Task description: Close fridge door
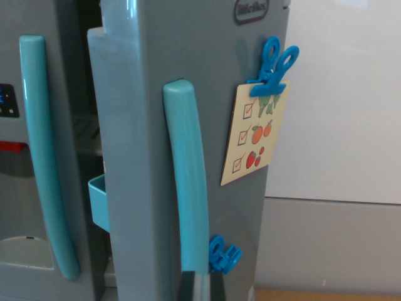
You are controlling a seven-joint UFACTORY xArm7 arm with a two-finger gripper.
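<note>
1 fridge door (144, 157) ajar, 2 handles (188, 175), 2 clips (274, 66)

Fridge door (144, 157) bears a "little tikes" badge (251, 10).

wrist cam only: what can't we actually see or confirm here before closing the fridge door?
- Gripper: only a dark sliver at the wrist view's bottom edge; open or shut unknown.
- Fridge interior: mostly hidden behind the open door.
- Checklist card: top picture partly hidden by the clip.
- Lower clip: partly behind the door handle.
</note>
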